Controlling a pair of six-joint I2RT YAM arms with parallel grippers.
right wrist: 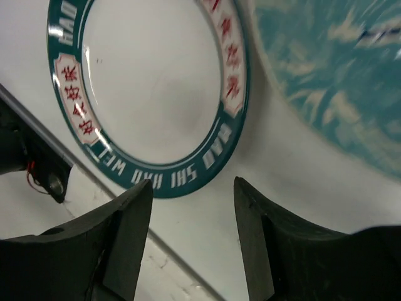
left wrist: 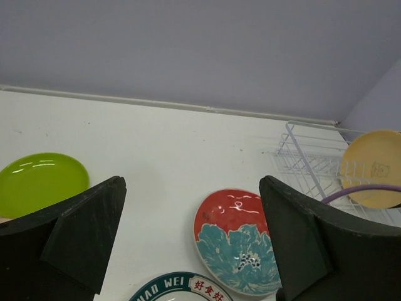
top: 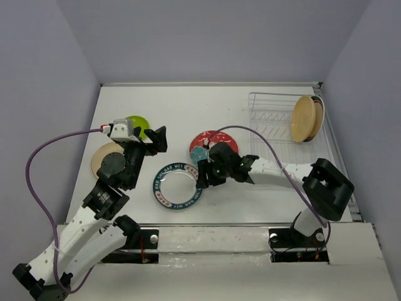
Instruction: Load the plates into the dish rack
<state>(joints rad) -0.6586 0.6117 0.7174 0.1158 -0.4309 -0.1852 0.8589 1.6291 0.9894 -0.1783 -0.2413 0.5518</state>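
A white plate with a dark teal rim (top: 177,185) lies flat at the table's middle, and its rim (right wrist: 156,81) sits just beyond my right gripper's tips. The right gripper (right wrist: 193,185) (top: 203,175) is open, with only bare table between its fingers. A red plate with teal flowers (top: 210,145) (left wrist: 235,241) lies behind it. My left gripper (left wrist: 192,188) (top: 156,139) hovers wide open and holds nothing. A lime green plate (top: 136,124) (left wrist: 41,182) and a tan plate (top: 103,158) lie at the left. Another tan plate (top: 304,119) stands in the dish rack (top: 269,119) (left wrist: 313,160).
The rack stands in the back right corner, against the right wall. A purple cable (top: 37,188) loops off the left arm, and another (top: 269,147) arcs over the right arm. The table's front edge and arm mounts (right wrist: 37,163) lie in front of the right gripper.
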